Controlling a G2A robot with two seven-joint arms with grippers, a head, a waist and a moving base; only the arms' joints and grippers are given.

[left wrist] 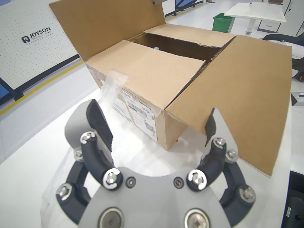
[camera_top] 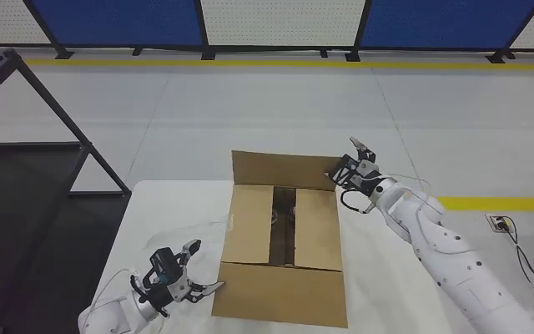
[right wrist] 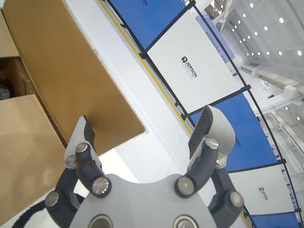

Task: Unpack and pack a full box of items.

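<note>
Box (camera_top: 284, 242) mid-bench (camera_top: 167, 217); far flap (camera_top: 279, 169) upright, inner flaps nearly shut.
Right hand (camera_top: 346, 163) wide open, straddling the far flap's right corner. Left hand (camera_top: 203, 267) wide open, empty, at the near-left corner. Board looks light and stiff but prone to creasing; pinch flap edges.

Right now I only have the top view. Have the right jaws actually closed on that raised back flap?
Observer: No. The right wrist view shows the right jaws open, with the corner of the raised flap between them.
Operator: Anything on the wall facing the left jaws?
Observer: A shipping label is stuck on that wall of the box.
Operator: And beside it?
Observer: A clear strip of packing tape hangs loose from that wall, ahead of the open left jaws.
</note>
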